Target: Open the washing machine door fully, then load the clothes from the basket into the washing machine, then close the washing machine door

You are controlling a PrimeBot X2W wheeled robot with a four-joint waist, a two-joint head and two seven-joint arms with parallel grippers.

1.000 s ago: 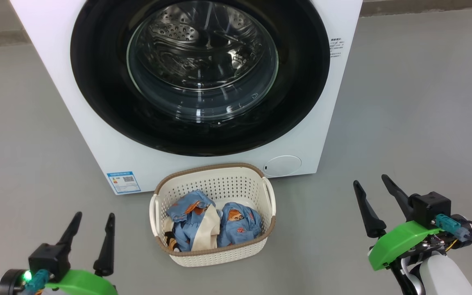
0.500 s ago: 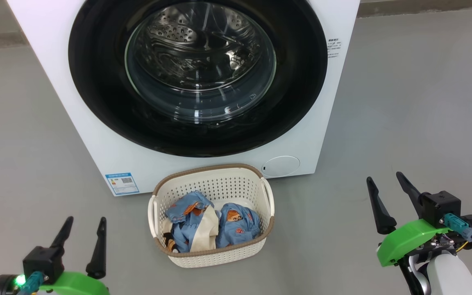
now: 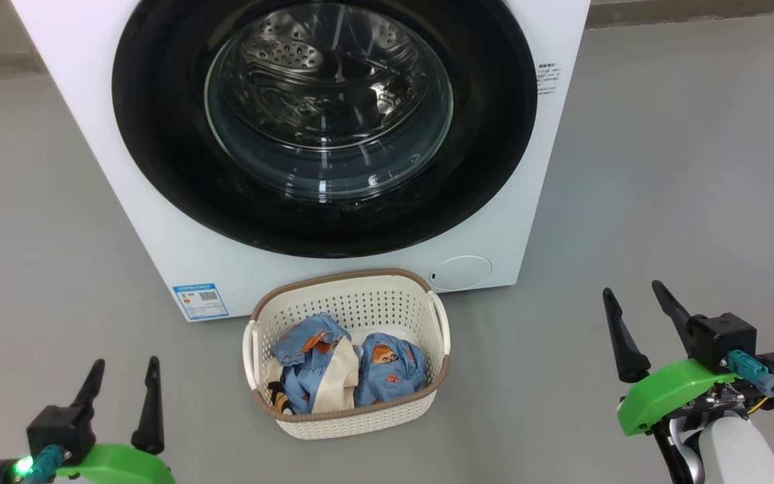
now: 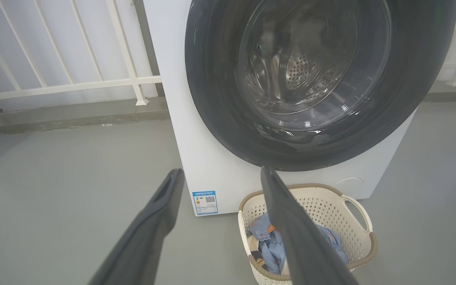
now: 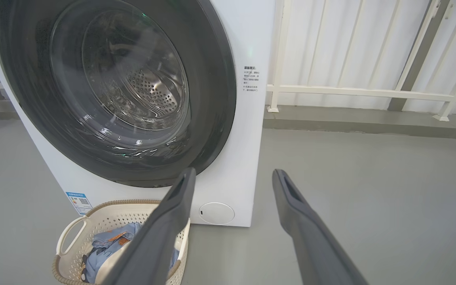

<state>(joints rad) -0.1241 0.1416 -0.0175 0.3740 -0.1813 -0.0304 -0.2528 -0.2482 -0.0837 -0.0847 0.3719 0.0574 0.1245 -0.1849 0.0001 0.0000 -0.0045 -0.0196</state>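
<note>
Washing machine door (image 3: 326, 121) shut flush against the washing machine (image 3: 514, 222); basket (image 3: 360, 420) on the floor (image 3: 662, 168) just in front, clothes (image 3: 353, 370) heaped inside; left end effector (image 3: 125, 363) and right end effector (image 3: 631, 289) both spread wide, empty, flanking the basket.

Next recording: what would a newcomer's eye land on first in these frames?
The glossy black washing machine door, shut, dominates the upper middle of the head view, set in the white washing machine. On the floor just before it sits the cream basket holding blue bear-print clothes. The left pincer and right pincer hang open and empty at the lower corners.
</note>
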